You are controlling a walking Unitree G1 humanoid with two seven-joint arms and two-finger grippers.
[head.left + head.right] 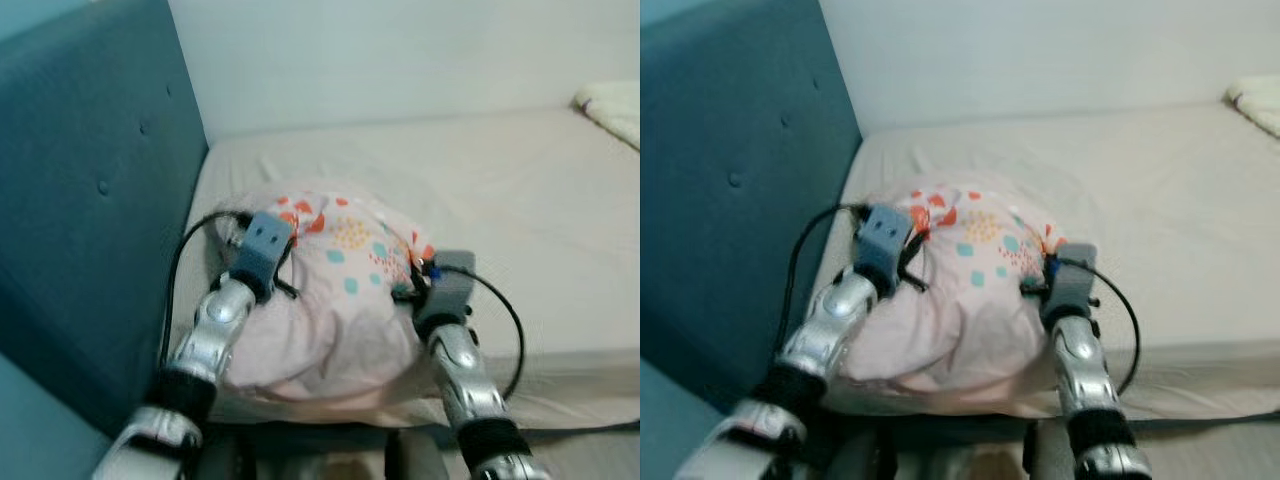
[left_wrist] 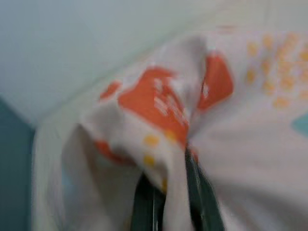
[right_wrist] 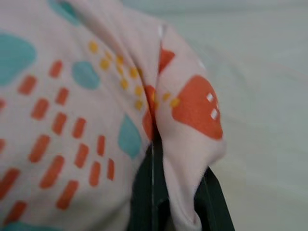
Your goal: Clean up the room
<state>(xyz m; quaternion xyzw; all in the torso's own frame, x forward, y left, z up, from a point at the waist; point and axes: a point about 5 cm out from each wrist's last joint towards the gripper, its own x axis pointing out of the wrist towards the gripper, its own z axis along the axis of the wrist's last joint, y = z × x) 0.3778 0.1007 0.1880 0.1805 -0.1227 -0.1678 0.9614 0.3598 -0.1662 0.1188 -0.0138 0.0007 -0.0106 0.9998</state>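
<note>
While both silver arms reach forward over the near edge of the bed [image 1: 520, 190], they hold a plump pillow [image 1: 330, 300] between them. The pillow is pale pink with orange, teal and yellow patches, and it is held over the beige sheet close to the near edge, towards the end by the blue padded headboard [image 1: 90, 200].

The left gripper [image 2: 168, 202] is at the pillow's far left corner, next to the headboard. From its wrist camera, a fold of the printed cloth runs down between the two dark fingers [image 2: 204, 202], which are closed on it. The picture there is blurred, so little else can be made out beyond the orange shapes and the pale wall [image 2: 72, 48] behind.

The right gripper [image 3: 180, 202] is at the pillow's right side, somewhat lower than the left one. Its wrist camera shows a pinched ridge of cloth, with an orange patch on it, caught between its black fingers [image 3: 144, 192], which are clamped on the fabric.

Black cables loop out from each wrist. At the far right corner of the bed lies the edge of a cream blanket [image 1: 610, 105], well apart from the pillow. The pale wall runs along the far side of the bed.
</note>
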